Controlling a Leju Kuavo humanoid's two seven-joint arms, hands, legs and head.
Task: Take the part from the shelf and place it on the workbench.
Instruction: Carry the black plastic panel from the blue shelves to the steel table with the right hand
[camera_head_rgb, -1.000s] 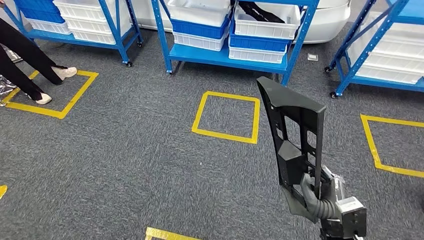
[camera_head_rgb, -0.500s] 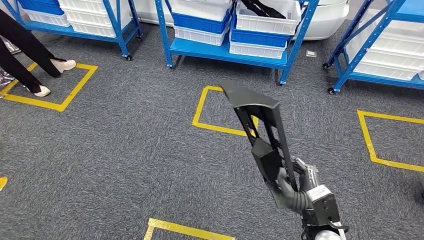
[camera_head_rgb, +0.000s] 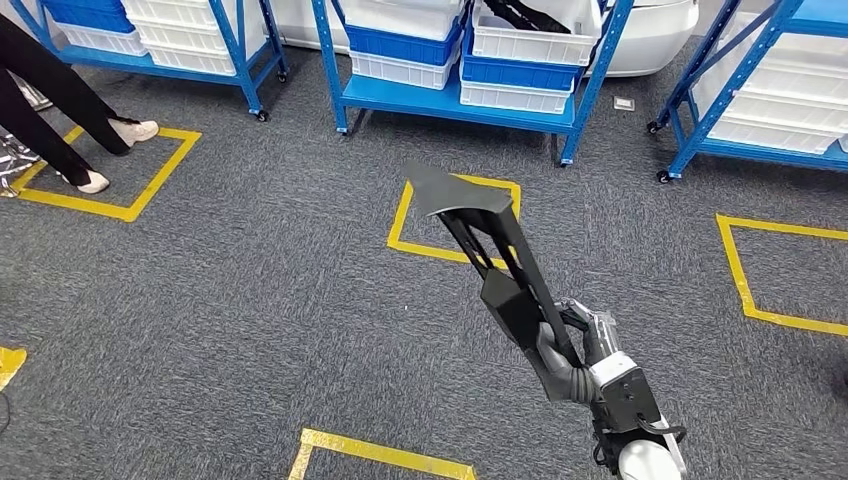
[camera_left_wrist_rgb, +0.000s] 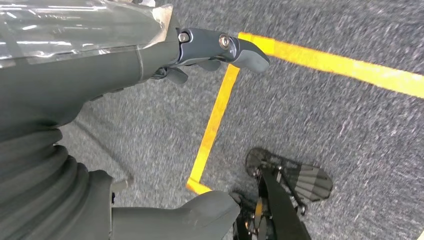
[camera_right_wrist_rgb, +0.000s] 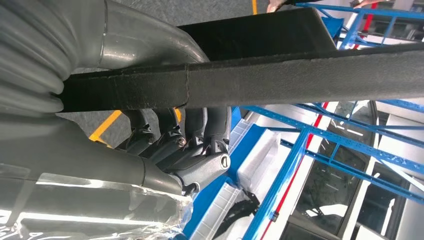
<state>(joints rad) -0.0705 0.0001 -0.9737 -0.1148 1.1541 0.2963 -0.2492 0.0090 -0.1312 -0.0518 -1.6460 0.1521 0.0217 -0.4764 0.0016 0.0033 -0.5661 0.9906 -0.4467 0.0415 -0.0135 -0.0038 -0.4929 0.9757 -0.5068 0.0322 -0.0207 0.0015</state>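
We see our right hand (camera_head_rgb: 580, 365) grasping the black plastic part (camera_head_rgb: 495, 255) at its lower end, raised and tilted over the grey carpet floor (camera_head_rgb: 250, 300); our left hand (camera_left_wrist_rgb: 150, 55) hangs above yellow floor tape (camera_left_wrist_rgb: 215, 120), fingers (camera_left_wrist_rgb: 240, 50) apart, holding nothing; blue shelves (camera_head_rgb: 470, 100) with bins stand ahead.

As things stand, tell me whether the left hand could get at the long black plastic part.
Probably not yet: the left hand hangs low over the grey carpet, holding nothing, while the right hand holds the long black plastic part out front.
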